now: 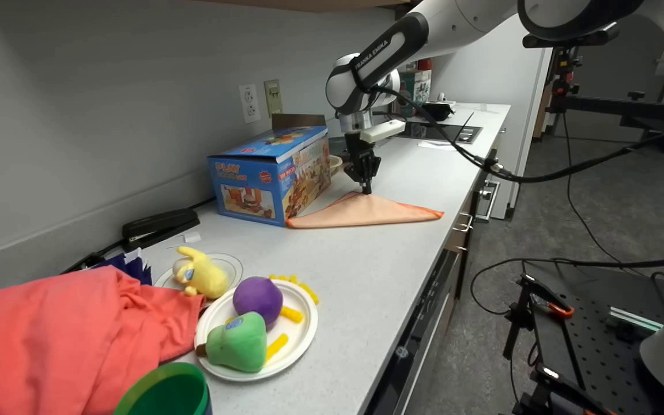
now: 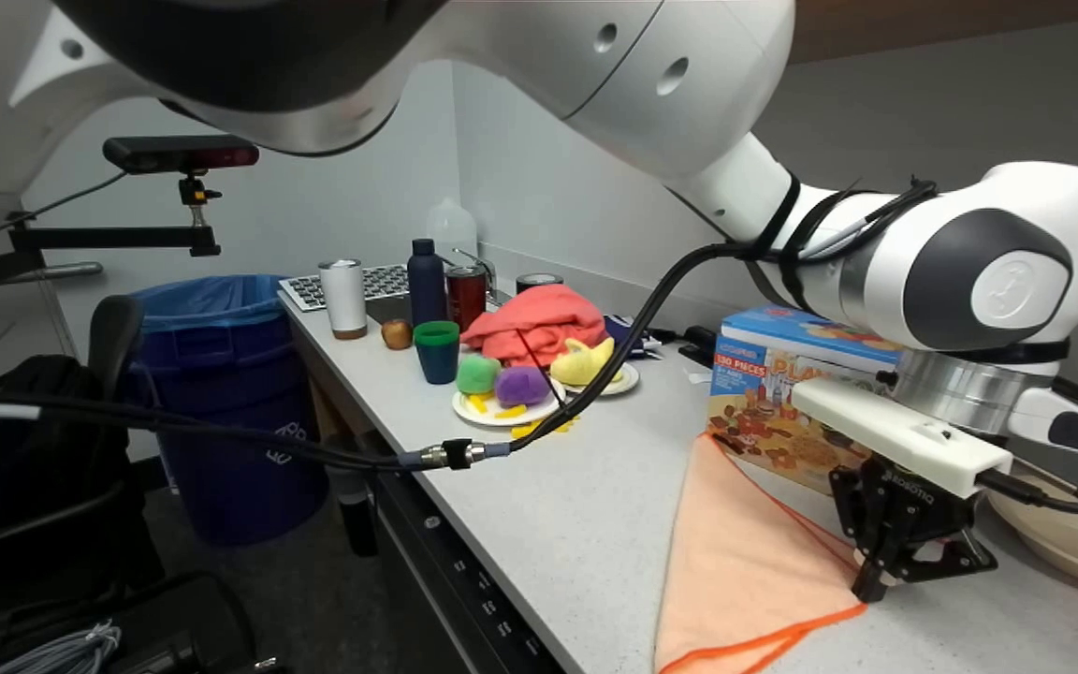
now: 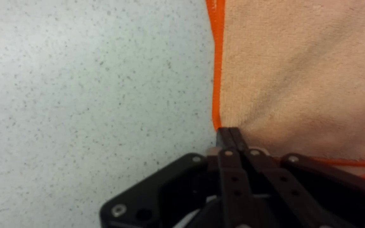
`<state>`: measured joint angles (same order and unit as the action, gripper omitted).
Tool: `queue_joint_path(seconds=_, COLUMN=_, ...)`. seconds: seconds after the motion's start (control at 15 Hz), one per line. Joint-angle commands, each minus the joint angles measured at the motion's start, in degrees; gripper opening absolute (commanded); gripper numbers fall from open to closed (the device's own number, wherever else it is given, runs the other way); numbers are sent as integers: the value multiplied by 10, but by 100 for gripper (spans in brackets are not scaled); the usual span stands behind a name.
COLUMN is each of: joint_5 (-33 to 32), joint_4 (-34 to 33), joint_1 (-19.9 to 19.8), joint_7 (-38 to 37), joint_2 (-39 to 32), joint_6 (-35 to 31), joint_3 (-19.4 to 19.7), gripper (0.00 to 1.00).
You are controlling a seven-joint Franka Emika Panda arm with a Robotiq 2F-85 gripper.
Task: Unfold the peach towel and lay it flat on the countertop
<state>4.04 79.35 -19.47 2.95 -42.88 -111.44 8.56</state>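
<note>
We have pincer (image 3: 229,130) pinching corner of peach towel (image 3: 296,69), jaws together. Rest of towel, triangular, fans from grip across countertop (image 1: 349,276). Far corner just beside blue box (image 1: 274,178).

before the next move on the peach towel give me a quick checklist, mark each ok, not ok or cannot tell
1. Hand shut on a corner of the peach towel: ok by the look of it; the towel creases toward the grip.
2. Number of layers caught: cannot tell, hidden at the grip.
3. Towel unfolded flat on the countertop: not ok, folded into a rough triangle.
4. Room beside the blue box: not ok, one towel corner lies right at its base and might snag.
5. Towel apart from the plate with the purple toy: ok, countertop shows between them in both exterior views.
</note>
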Motion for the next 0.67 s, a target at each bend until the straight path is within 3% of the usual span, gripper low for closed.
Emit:
queue_joint_path(seconds=0.0, joint_5=-39, joint_4=26, joint_1=33, joint_7=-53, joint_2=33, joint_6=-6, joint_3=26, gripper=0)
queue_joint_path(seconds=0.2, joint_5=-73, joint_4=54, joint_1=51, joint_7=-67, joint_2=75, joint_6=10, joint_3=32, gripper=0)
queue_joint_path(seconds=0.6, joint_5=-101, joint_4=97, joint_1=69, joint_7=-3, joint_2=152, joint_6=81, joint_3=9, gripper=0)
